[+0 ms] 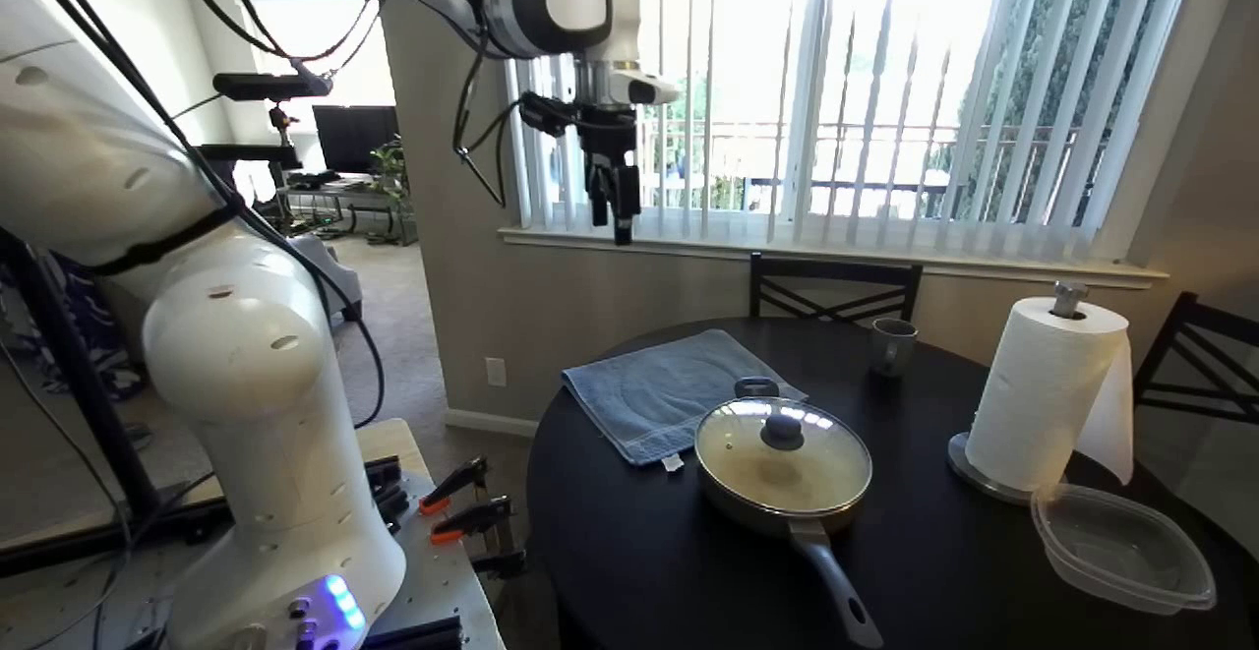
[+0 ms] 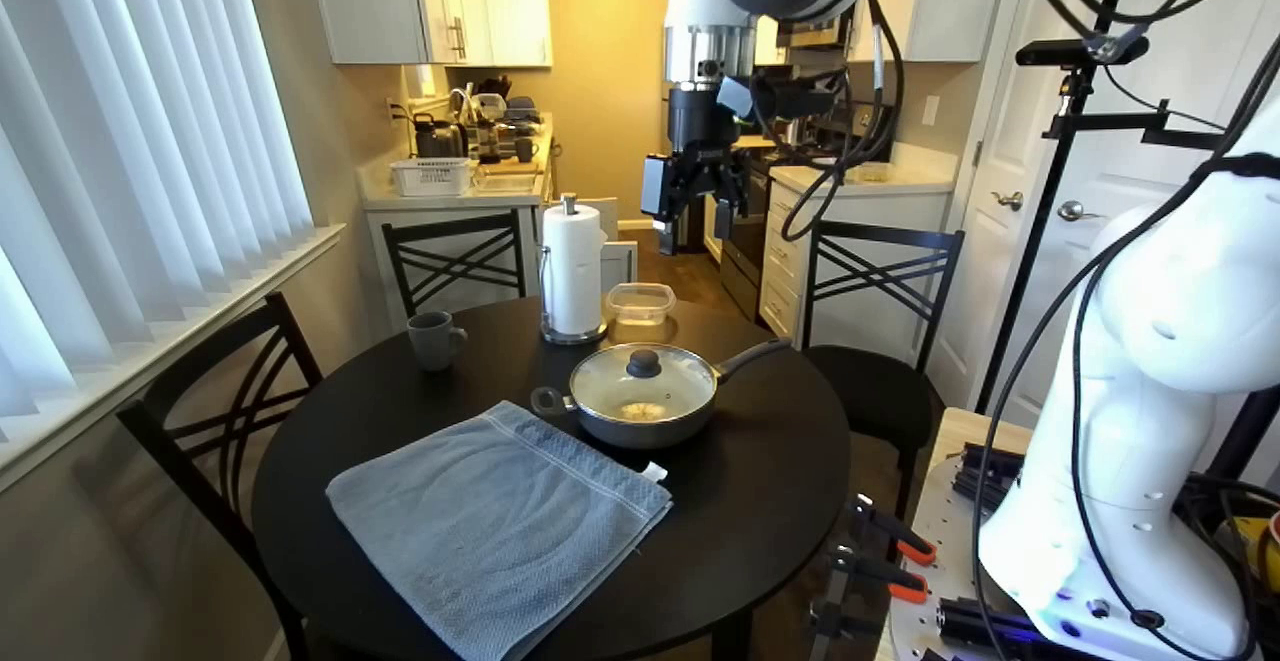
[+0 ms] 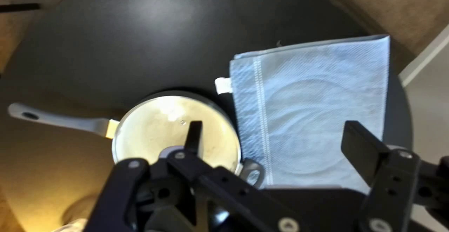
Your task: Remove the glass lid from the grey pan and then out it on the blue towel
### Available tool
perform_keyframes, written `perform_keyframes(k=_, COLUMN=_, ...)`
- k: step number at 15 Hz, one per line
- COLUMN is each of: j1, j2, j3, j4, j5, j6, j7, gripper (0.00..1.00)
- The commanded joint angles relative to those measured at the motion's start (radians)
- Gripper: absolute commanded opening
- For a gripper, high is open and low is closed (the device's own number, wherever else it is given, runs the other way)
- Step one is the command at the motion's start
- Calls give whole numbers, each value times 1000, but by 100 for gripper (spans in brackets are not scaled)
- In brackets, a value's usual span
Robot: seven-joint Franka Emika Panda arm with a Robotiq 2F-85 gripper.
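Note:
The glass lid [image 1: 787, 483] sits on the grey pan [image 1: 733, 512], dark knob up; both also show in an exterior view, the lid [image 2: 600, 391] over the pan [image 2: 645, 433]. The pan's long dark handle [image 3: 70, 121] points away from the towel. The blue towel [image 1: 659, 389] lies flat beside the pan, also in an exterior view [image 2: 480, 521]. My gripper [image 1: 612, 222] hangs high above the table, open and empty. In the wrist view its fingers [image 3: 273, 125] are wide apart; one finger partly hides the lid [image 3: 151, 130] and its knob, the other overlaps the towel [image 3: 308, 102].
On the round dark table [image 1: 629, 532] stand a white paper towel roll [image 1: 1043, 394], a clear plastic container [image 1: 1121, 547] and a grey mug [image 1: 892, 345]. Dark chairs [image 2: 880, 291] surround the table. A window with blinds [image 1: 846, 89] is behind the gripper.

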State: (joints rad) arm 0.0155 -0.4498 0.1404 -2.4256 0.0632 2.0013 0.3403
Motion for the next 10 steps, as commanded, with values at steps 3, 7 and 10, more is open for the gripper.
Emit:
perform_keyframes(k=3, j1=-86, j2=230, j3=-40, j4=17, j5=-238, j6=256, j7=-29, gripper=100)
perform_keyframes(k=7, j1=-79, j2=372, j3=-90, j4=35, j5=-278, j6=425, j7=-59, gripper=100)
perform_keyframes(k=10, j1=-76, j2=452, j3=-118, j4=41, j5=-273, j6=529, j7=-81, gripper=100)
